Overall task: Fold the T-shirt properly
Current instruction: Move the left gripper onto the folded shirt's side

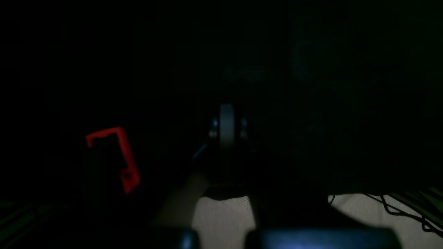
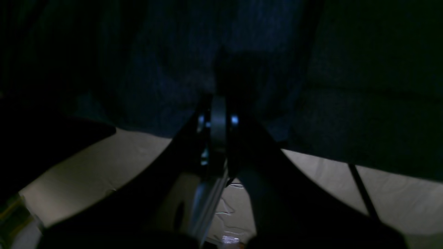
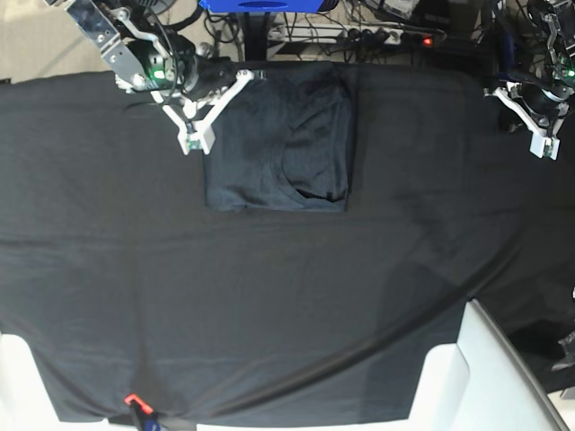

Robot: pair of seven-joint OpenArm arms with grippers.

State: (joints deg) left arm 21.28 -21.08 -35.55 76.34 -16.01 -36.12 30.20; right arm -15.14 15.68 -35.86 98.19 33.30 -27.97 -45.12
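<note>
Near the lens of the left wrist view, the left gripper (image 1: pixel 226 126) shows its two fingers pressed together, holding nothing. Left of the fingers a red clip (image 1: pixel 121 155) glows in the darkness, and below them pale floor (image 1: pixel 221 218) is visible.

From the right wrist view, the right gripper (image 2: pixel 218 119) also has its fingers pressed together and empty. Beyond the fingertips lies the T-shirt (image 2: pixel 193 69), dark blue.

Seen from the base view, the T-shirt (image 3: pixel 278 148) lies folded into a rectangle on the black tablecloth (image 3: pixel 269 296), just beside the right gripper (image 3: pixel 192 144). Well apart, the left gripper (image 3: pixel 544 148) hangs at the cloth's edge.
</note>
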